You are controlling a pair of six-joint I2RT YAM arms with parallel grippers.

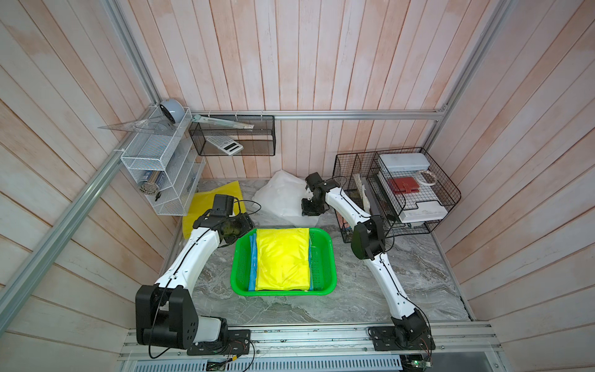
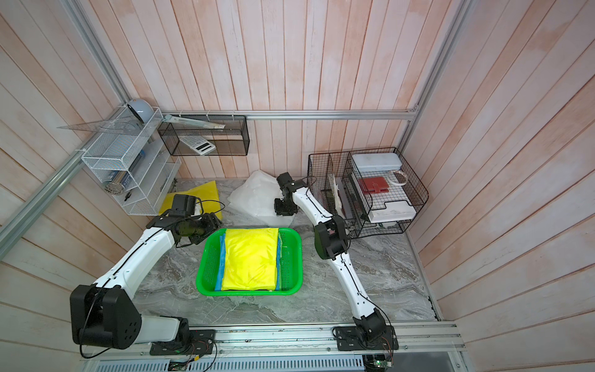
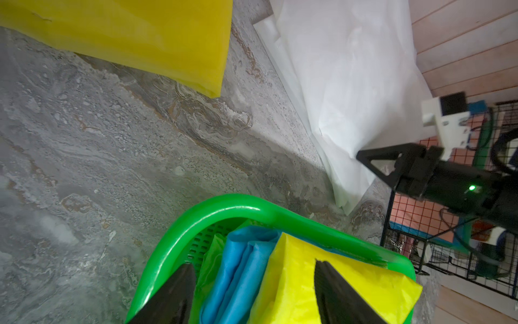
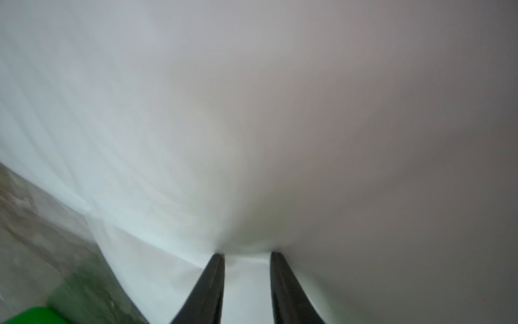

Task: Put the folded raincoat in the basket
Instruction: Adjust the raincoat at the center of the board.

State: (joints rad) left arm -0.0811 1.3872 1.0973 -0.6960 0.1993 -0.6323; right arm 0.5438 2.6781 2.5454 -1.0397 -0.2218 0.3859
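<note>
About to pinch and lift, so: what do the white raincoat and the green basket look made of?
White raincoat: seemingly thin plastic film, matte and slightly translucent; it billows and creases softly, with layered edges showing through. Green basket: rigid moulded plastic, glossy; highlights run along its rolled rim, and its walls are perforated.

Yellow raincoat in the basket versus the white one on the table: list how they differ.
The yellow raincoat is bright yellow; the white raincoat is pale white. The yellow one lies in the basket; the white one lies on the table behind it. The yellow one is folded flat; the white one is a rumpled mound, with the right gripper at it. Both are thin, smooth sheet.
</note>
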